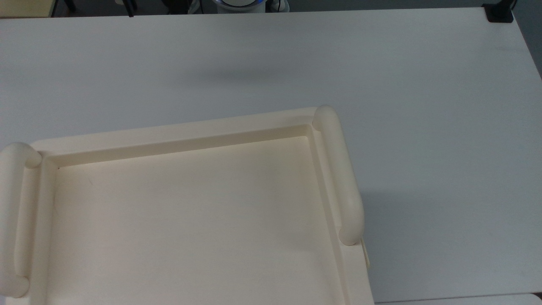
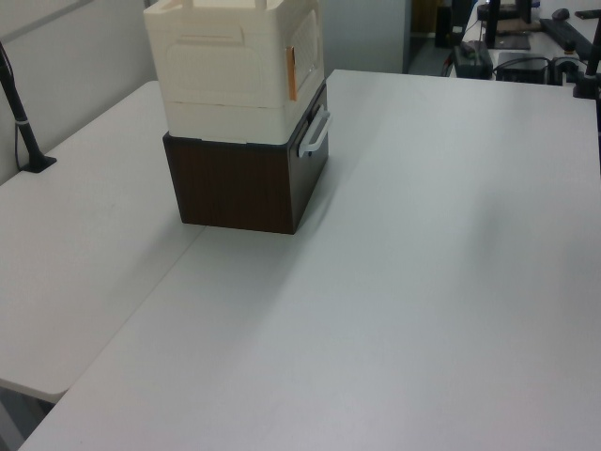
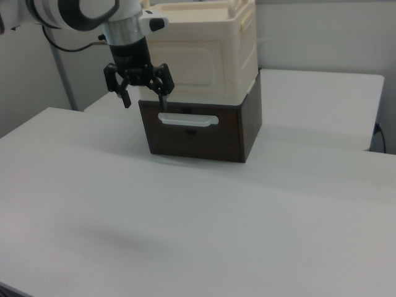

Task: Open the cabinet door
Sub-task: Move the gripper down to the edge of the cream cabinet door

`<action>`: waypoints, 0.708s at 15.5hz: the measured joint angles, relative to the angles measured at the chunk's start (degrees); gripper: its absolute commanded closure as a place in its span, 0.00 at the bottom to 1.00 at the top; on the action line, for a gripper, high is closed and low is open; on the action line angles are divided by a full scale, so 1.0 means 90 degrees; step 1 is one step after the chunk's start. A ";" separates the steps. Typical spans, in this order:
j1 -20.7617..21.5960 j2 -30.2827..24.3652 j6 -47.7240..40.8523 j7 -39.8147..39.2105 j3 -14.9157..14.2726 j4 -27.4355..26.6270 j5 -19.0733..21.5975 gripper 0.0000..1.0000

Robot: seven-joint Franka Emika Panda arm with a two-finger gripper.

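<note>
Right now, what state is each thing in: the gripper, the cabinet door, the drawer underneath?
cabinet door: shut, lying flush, untouched.
gripper: open, empty, hovering in front of the cabinet door's lower edge.
brown drawer: looks pushed in, its white handle free.
</note>
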 measured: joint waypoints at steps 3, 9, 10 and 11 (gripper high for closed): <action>0.0000 0.0088 0.0462 -0.0173 0.0100 0.0000 0.0146 0.00; 0.0220 0.0240 0.2005 -0.0146 0.0319 -0.0002 0.0362 0.09; 0.0265 0.0298 0.2294 -0.0126 0.0322 -0.0003 0.0462 0.13; 0.0310 0.0360 0.2584 -0.0100 0.0324 -0.0002 0.0555 0.15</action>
